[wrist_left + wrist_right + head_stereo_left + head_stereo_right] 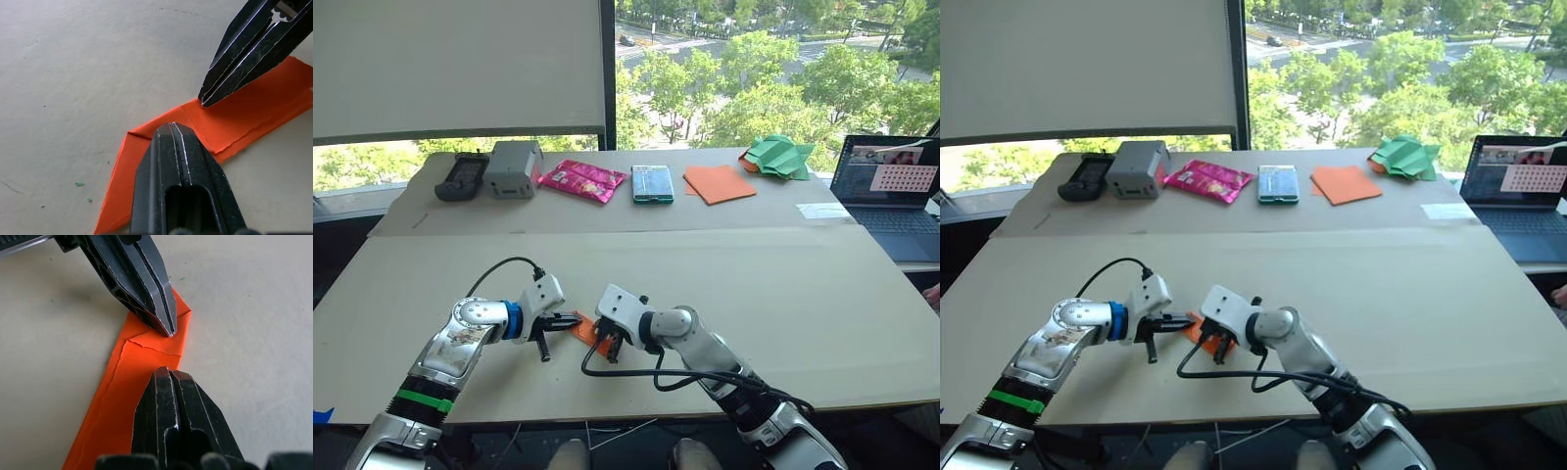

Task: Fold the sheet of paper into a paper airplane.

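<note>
Lying flat on the bench [783,294], the folded sheet of paper [234,122] sits beneath both closed jaws: left gripper [168,129] and right gripper [168,374] press its layered flaps, tips close together.

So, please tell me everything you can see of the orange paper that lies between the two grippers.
The sheet of paper is thin and bright orange, already folded into a narrow layered strip with a bend in it, so that two arms meet at a corner. Crease lines and slightly rough edges show along the layers. It lies flat on the pale table, near its front edge. The left gripper and the right gripper, both with jaws shut, press their tips down on it, close together.
</note>
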Controlling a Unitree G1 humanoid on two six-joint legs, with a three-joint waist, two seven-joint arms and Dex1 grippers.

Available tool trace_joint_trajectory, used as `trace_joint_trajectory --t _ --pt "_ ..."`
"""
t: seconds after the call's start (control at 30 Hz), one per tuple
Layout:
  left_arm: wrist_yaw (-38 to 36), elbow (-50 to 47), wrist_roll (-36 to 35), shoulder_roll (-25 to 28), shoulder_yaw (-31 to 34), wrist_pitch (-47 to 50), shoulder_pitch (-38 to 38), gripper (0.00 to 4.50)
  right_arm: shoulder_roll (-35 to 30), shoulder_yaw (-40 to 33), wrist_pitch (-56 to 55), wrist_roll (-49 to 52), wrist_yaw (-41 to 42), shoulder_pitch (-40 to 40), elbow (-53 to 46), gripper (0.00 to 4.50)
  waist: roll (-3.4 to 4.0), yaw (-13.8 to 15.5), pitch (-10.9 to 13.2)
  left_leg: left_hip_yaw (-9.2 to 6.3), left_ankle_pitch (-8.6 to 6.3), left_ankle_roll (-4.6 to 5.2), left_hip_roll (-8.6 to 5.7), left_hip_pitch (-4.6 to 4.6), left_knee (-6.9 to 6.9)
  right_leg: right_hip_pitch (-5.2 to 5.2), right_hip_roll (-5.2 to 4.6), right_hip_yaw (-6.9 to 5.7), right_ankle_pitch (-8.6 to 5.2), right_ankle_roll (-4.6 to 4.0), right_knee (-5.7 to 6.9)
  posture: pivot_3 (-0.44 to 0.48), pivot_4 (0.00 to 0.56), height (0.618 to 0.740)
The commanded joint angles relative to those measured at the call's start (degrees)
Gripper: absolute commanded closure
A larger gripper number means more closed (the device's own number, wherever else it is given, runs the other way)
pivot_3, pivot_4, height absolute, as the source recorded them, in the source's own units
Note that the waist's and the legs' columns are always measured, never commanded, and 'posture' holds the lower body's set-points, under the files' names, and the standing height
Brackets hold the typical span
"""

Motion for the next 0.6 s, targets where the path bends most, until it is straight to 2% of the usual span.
trace_joint_trajectory --t 0.03,0.6 --pt "1.0 1.8 2.9 -0.5 -2.5 0.2 0.3 4.50 -1.6 3.6 4.6 -1.0 1.4 2.0 3.8 4.49 0.03 0.0 -0.1 0.00 0.00 0.00 -0.01 0.00 0.00 0.01 -0.01 0.00 0.00 0.00 0.00 0.000 0.150 0.706" --pt "0.3 4.2 5.1 -2.3 -4.7 -1.0 -0.5 4.50 -6.7 4.5 6.9 -0.7 2.6 4.8 0.1 4.49 0.07 1.2 -0.3 0.05 -0.04 -0.06 -0.16 -0.03 0.05 0.07 -0.23 -0.03 -0.07 0.10 -0.11 0.000 0.150 0.706"
